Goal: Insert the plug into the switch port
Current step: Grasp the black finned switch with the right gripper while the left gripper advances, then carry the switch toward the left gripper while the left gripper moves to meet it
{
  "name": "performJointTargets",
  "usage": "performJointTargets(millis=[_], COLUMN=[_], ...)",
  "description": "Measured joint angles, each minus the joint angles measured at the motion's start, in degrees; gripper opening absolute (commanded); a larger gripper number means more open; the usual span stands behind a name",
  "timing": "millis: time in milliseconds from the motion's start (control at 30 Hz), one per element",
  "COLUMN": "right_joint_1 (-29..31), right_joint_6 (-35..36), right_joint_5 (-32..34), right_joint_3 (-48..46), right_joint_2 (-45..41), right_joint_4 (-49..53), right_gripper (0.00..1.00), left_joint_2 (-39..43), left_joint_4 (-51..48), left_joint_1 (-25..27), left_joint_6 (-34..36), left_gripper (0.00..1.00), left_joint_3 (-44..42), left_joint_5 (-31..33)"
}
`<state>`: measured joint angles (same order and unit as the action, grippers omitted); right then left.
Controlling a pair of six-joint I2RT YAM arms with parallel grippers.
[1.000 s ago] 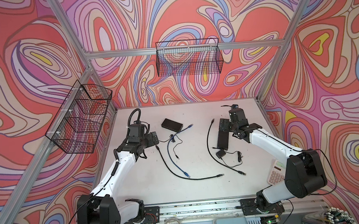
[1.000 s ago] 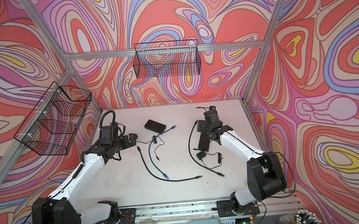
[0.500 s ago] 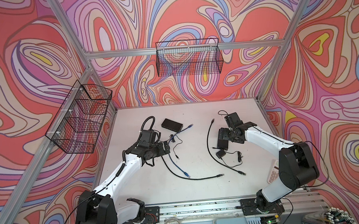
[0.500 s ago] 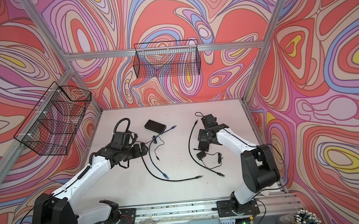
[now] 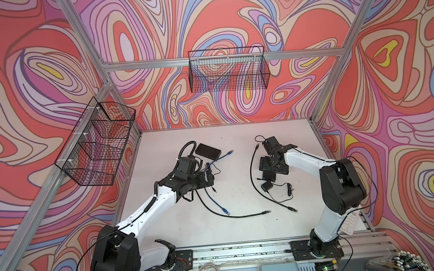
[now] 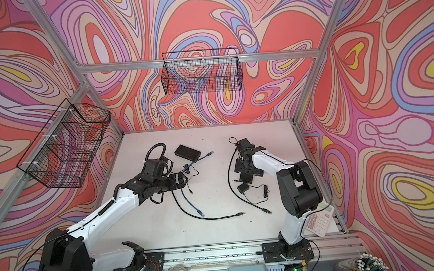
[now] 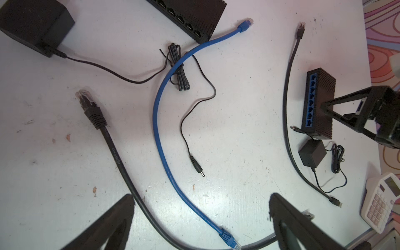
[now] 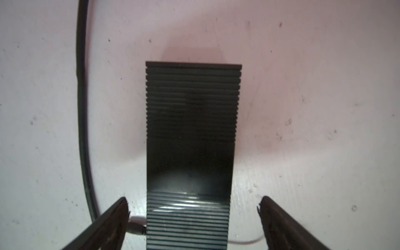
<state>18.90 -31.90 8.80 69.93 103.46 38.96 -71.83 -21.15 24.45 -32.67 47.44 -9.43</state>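
**Bench stock: two switches, two patch leads, two grippers**

White table (image 5: 243,231) filled the lower centre of both top views. Left gripper (image 7: 201,195), left of centre, had its jaws spread wide and held nothing, above a black Ethernet cable (image 7: 112,147) and a blue Ethernet cable (image 7: 158,121). Right gripper (image 8: 192,198), right of centre, had its jaws wide apart, one finger on each side of a ribbed black switch (image 8: 192,108), neither touching it. The black cable's RJ45 plug (image 7: 86,101) lay loose on the table, well apart from that switch.

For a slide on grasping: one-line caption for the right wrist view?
Open right gripper straddles the ribbed black switch on the white table, a black cable alongside.
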Motion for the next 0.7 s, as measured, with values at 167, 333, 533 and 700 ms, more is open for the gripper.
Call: performJointTargets(millis=[167, 333, 533, 700], right_joint_1=[0.07, 0.13, 0.31, 0.31], right_joint_6=[-0.42, -0.83, -1.22, -1.42], right_joint_5=[0.50, 0.61, 0.59, 0.39], right_joint_3=[1.86, 2.51, 2.60, 2.62], right_joint_2=[3.43, 5.22, 5.90, 6.51], right_joint_4=[1.03, 1.46, 1.49, 1.29], right_gripper=[0.93, 0.88, 0.76, 0.66], left_joint_2=[1.05, 2.49, 7.85, 14.29], left_joint_4=[0.09, -0.46, 0.44, 0.83], left_joint_1=[0.07, 0.07, 0.22, 0.22], left_joint_6=[0.02, 0.04, -0.17, -0.52], left_gripper=[1.00, 1.00, 1.00, 1.00], left_joint_3=[-0.57, -0.57, -3.28, -6.78], left_joint_5=[0.46, 3.30, 6.27, 10.47])
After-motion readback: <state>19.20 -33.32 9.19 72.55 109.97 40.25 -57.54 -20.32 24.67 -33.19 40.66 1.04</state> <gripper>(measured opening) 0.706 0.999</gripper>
